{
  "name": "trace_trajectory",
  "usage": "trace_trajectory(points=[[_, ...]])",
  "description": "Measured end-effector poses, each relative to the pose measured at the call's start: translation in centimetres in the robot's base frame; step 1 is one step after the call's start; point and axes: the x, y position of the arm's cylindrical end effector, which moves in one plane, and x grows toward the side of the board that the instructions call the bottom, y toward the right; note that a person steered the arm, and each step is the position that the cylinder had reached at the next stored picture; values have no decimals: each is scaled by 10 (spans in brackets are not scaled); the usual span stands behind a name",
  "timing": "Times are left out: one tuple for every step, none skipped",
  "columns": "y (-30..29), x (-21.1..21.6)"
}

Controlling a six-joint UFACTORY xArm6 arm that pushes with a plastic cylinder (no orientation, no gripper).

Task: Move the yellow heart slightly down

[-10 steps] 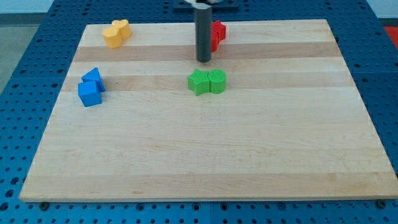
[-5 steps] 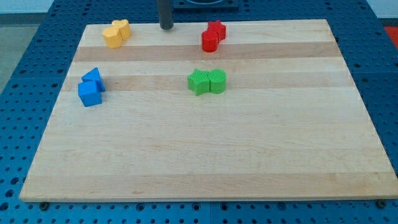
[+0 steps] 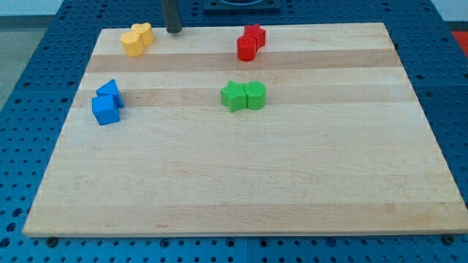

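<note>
Two yellow blocks sit touching at the board's top left. The upper right one (image 3: pixel 144 31) looks like the yellow heart; the lower left one (image 3: pixel 132 42) has a shape I cannot make out. My tip (image 3: pixel 173 31) rests at the board's top edge, a short way to the right of the yellow pair and not touching it. The rod rises out of the view's top.
Two red blocks (image 3: pixel 250 42) touch at top right of centre. Two green blocks (image 3: pixel 244 96) touch near the centre. Two blue blocks (image 3: pixel 107 102) touch at the left edge. The wooden board (image 3: pixel 241 183) lies on a blue pegboard table.
My tip has moved left and up, from just above the green blocks beside the red ones to the top edge near the yellow blocks. No block has moved.
</note>
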Motion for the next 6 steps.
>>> trace_trajectory(points=[[0,0],[2,0],[4,10],[4,34],[4,61],[-17,95]])
